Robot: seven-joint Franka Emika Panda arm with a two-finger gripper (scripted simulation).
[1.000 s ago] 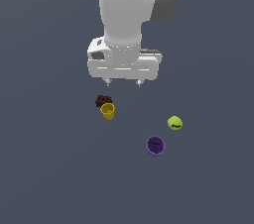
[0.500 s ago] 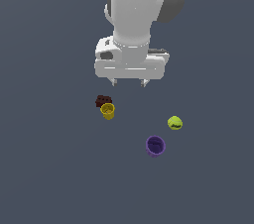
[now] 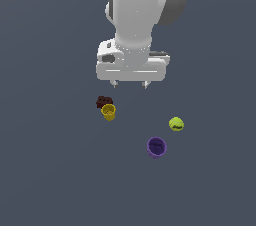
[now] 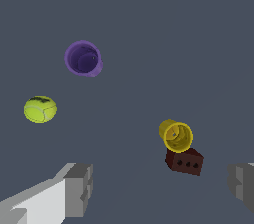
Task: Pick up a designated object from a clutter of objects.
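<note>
dark grey floor (image 3: 50,180), pincer (image 3: 130,84) apart, shifted rightward, yellow cup (image 3: 108,112) unmoved

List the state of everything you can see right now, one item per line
Gripper: open, empty, above the items.
Yellow cup: upright, mouth up, ungrasped, against the brown block.
Purple cup: upright, standing alone.
Brown block: resting on the surface.
Yellow-green ball: resting, untouched.
</note>
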